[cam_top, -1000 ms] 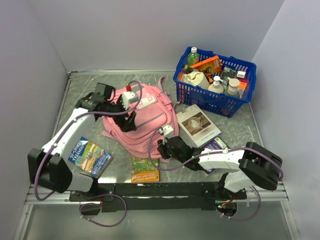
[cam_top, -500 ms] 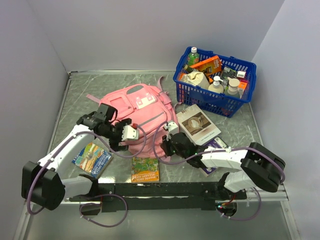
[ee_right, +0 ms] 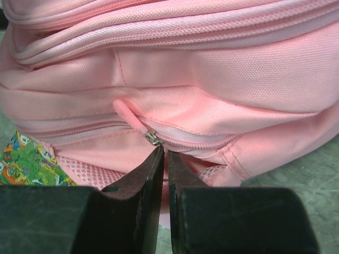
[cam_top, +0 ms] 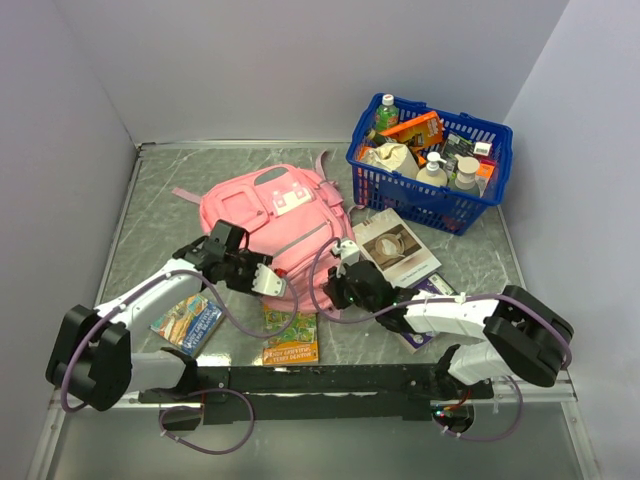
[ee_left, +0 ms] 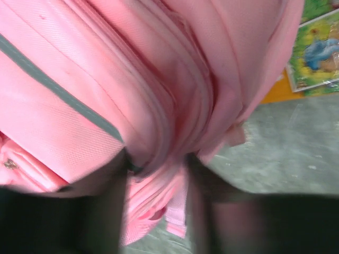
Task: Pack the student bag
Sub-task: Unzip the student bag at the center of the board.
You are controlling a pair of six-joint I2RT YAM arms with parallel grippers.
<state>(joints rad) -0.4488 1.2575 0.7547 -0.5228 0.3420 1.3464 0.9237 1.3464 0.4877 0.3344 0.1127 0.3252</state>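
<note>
The student bag (cam_top: pixel 275 215) is shown lying front-up in the middle of the table (cam_top: pixel 160 190), somewhat toward its left edge. The blue plastic basket (cam_top: pixel 400 195) of bottles and boxes stands at the far right corner. A picture book (cam_top: pixel 291 338) lies at the near edge, just beside the bag's bottom hem.

The left gripper (cam_top: pixel 260 278) is set against the bag's near-left side. Its fingers are parted to about half their spread, with a thick fold of pink fabric filling the gap between them. It cannot be told whether the fold is actually clamped.

The right gripper (ee_right: pixel 164 152) is set against the bag's near-right side. Its jaws are drawn almost together, with only a slit left between them. Their tips lie directly under the metal zip slider (ee_right: pixel 152 137), whose pink pull tab (ee_right: pixel 130 115) trails up and to the left. Nothing can be seen pinched in the slit.

The step in hand is judged to be opening a zip. It would be done well if the tab itself were caught rather than the cloth below it, the fold were held taut as an anchor, and the pull were kept along the zip's line, so that the soft bag is not dragged across the table.
</note>
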